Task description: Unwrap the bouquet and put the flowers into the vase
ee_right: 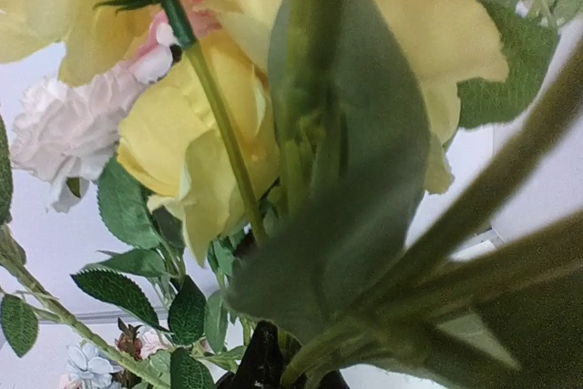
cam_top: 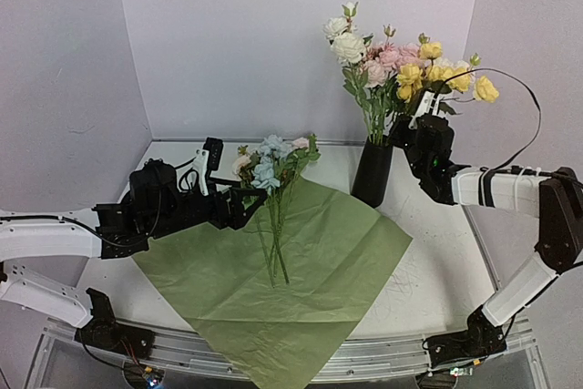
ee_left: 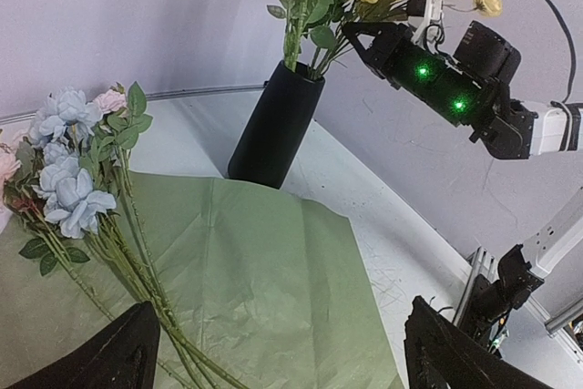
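The bouquet's wrapping paper (cam_top: 337, 252) (ee_left: 273, 261) lies spread flat, green side up. On it rest pale blue and pink flowers (cam_top: 269, 170) (ee_left: 73, 179), their stems running toward the near edge. My left gripper (cam_top: 235, 184) (ee_left: 282, 362) hovers open just left of them, holding nothing. The black vase (cam_top: 372, 175) (ee_left: 273, 129) stands upright behind the paper. My right gripper (cam_top: 403, 129) (ee_left: 364, 38) is beside its mouth, shut on the stems of yellow flowers (cam_top: 437, 75) (ee_right: 182, 134). Leaves partly hide its fingers in the right wrist view.
Cream-white and pink roses (cam_top: 351, 43) stand in the vase. Bare white table (cam_top: 437, 271) lies right of the paper. Lilac walls close the back and sides, and a metal rail (cam_top: 383, 362) runs along the near edge.
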